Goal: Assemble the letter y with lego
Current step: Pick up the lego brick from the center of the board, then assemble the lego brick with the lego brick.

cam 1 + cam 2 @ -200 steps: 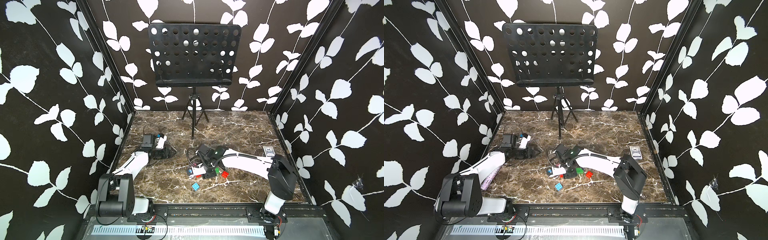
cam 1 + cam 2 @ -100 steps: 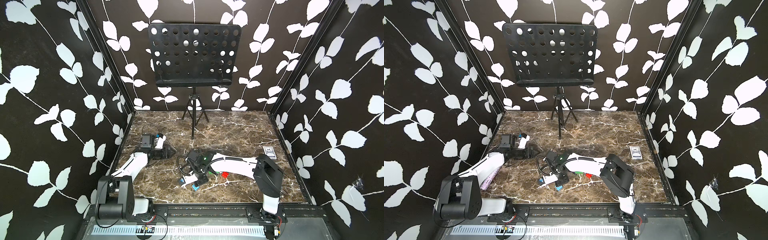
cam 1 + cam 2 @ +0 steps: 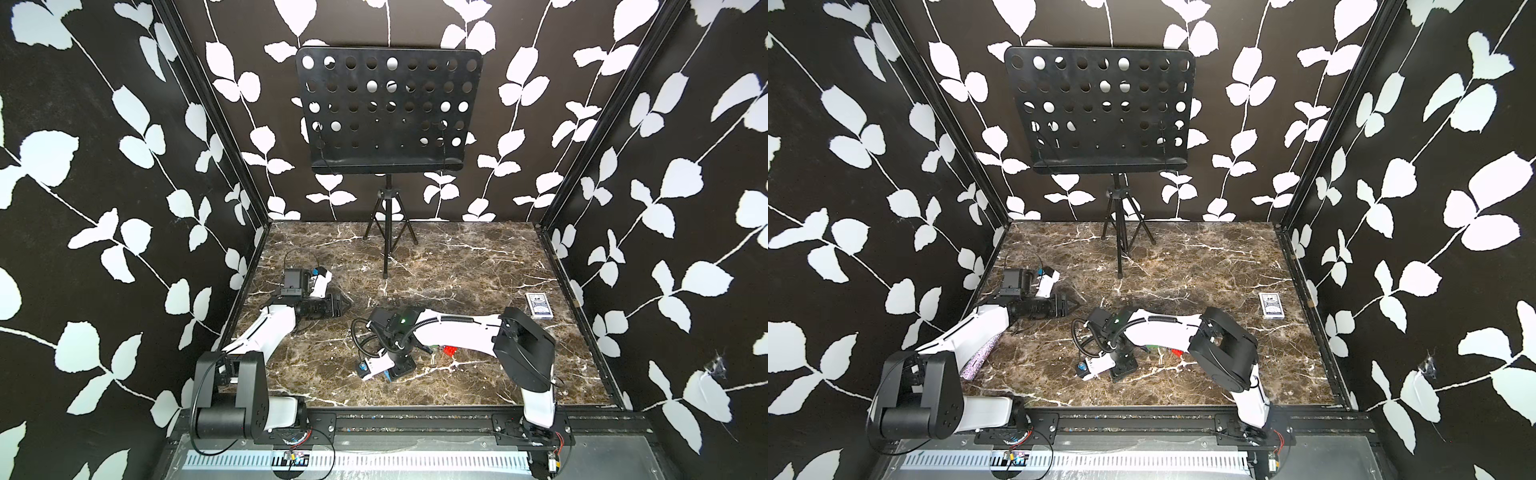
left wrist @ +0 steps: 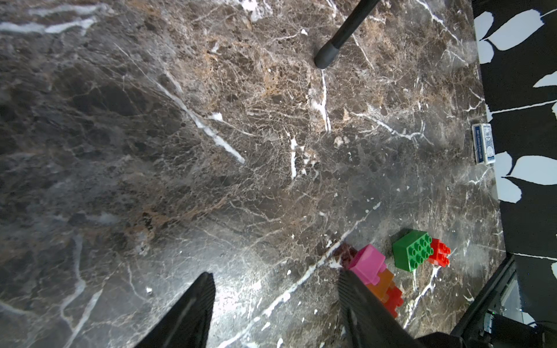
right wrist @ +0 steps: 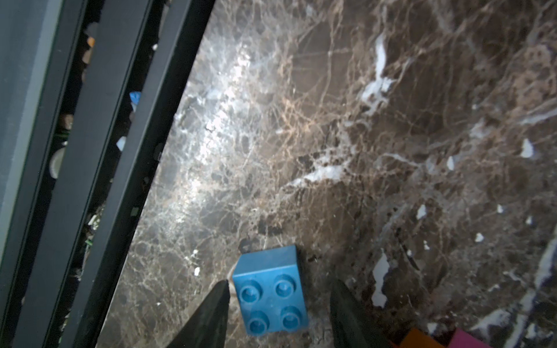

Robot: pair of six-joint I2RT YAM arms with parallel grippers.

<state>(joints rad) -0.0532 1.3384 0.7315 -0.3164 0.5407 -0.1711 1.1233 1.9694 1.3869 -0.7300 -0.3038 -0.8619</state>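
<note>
Right gripper (image 5: 280, 282) part-open astride blue brick (image 5: 271, 304), not clamped — left gripper (image 4: 275, 273) part-open, empty

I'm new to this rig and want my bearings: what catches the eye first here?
The black perforated music stand dominates the back of the marble table. Near the front edge, the right gripper stands open astride a blue brick; close by lie a pink-orange-red stack and a green brick.
</note>
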